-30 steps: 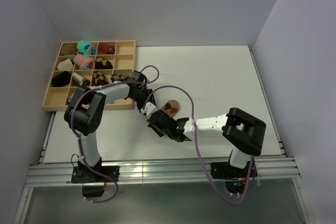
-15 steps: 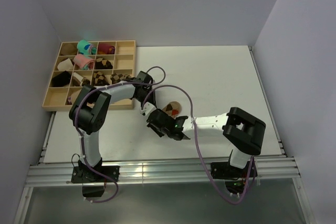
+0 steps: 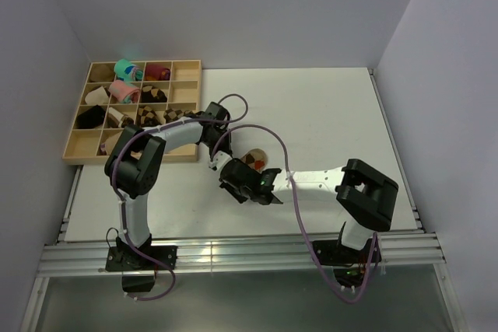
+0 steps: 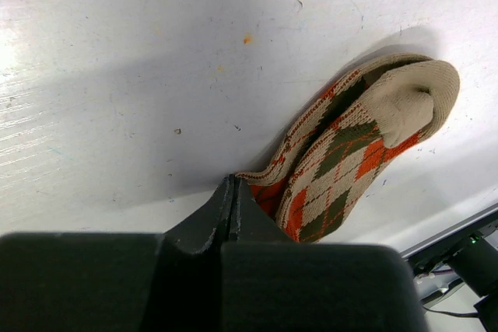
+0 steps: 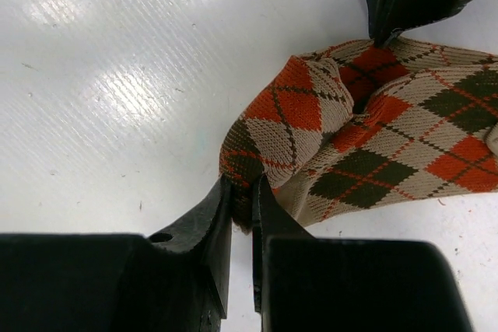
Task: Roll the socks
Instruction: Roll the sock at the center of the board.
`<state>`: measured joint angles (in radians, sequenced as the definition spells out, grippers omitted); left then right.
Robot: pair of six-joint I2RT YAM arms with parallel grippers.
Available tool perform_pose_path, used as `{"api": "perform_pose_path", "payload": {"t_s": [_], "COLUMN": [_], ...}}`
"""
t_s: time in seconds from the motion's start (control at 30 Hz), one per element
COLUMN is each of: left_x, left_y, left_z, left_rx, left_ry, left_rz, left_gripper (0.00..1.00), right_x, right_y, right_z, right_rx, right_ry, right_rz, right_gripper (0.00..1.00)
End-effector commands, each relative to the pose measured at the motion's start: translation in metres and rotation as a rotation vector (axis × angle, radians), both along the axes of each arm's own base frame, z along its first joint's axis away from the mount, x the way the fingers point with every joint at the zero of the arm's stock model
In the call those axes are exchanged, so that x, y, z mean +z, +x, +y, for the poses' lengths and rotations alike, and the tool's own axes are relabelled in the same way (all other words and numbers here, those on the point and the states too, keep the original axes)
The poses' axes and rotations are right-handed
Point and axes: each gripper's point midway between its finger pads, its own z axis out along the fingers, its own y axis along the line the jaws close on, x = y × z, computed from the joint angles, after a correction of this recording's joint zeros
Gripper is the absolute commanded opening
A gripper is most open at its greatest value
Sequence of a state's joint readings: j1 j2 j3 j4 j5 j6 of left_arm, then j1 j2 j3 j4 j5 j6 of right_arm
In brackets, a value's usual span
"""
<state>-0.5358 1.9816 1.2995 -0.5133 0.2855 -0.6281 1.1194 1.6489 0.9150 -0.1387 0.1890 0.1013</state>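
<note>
Top, left-wrist and right-wrist views of both arms meeting at the middle of the white counter (image 3: 334,114). The socks (image 3: 254,159) lie on the counter near its centre, just beyond the two wrists and well apart from the wooden tray (image 3: 74,152) at the far left corner. They are tan with an argyle pattern of dark brown and orange-red diamonds.

In the left-wrist view the plain tan toe end points away from the camera and curls over. The patterned body runs back toward the left gripper (image 4: 232,192). Its fingers are pressed together with no visible gap, and their tips sit on the near edge of the fabric. They appear to pinch that edge, though the fabric between the tips is too thin to see clearly.

In the right-wrist view the near end of the socks is folded back on itself into a rounded hump. The right gripper (image 5: 241,192) has its fingers drawn close together, clamping the lower corner of that fold. The tip of the left gripper touches the upper edge of the fabric just beyond the hump.

The tray's compartments hold rolled socks, among them a teal roll (image 3: 124,68), a pink roll (image 3: 123,91) and a maroon roll (image 3: 159,72).
</note>
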Motion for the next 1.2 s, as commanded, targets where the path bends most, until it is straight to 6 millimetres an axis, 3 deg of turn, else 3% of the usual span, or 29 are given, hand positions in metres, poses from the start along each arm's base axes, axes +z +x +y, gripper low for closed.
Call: {"api": "perform_pose_path", "payload": {"t_s": [0.0,0.23,0.37,0.47,0.6,0.73,0.93,1.17], "left_x": [-0.027,-0.007,0.007,0.023,0.051,0.082,0.093,0.074], "left_y": [0.022,0.024,0.028,0.032,0.040,0.044,0.019,-0.029], "left_z": [0.025,0.026,0.023,0.022,0.022,0.032,0.044,0.013], "left_rx": [0.032,0.054,0.075,0.106,0.169,0.246,0.347,0.289], "left_ry": [0.135,0.109,0.078,0.056,0.025,0.005,-0.042,-0.151], "left_rz": [-0.088,-0.143,-0.185,-0.221,-0.275,-0.319,-0.274,-0.178], "left_gripper": [0.01,0.03,0.13,0.25,0.56,0.71,0.73,0.76], "right_x": [-0.001,-0.013,-0.020,-0.021,-0.031,-0.035,-0.034,-0.027], "right_y": [-0.014,-0.012,-0.006,-0.001,-0.002,0.000,0.007,0.010], "right_z": [0.013,0.008,-0.007,-0.009,-0.014,-0.015,-0.017,-0.017], "right_rx": [0.034,-0.002,-0.027,-0.036,-0.047,-0.056,-0.069,-0.046], "right_ry": [0.067,0.224,0.259,0.319,0.346,0.383,0.450,0.463], "right_rz": [0.102,0.308,0.394,0.432,0.500,0.548,0.596,0.587], "right_gripper": [0.00,0.00,0.00,0.00,0.00,0.00,0.00,0.00]}}
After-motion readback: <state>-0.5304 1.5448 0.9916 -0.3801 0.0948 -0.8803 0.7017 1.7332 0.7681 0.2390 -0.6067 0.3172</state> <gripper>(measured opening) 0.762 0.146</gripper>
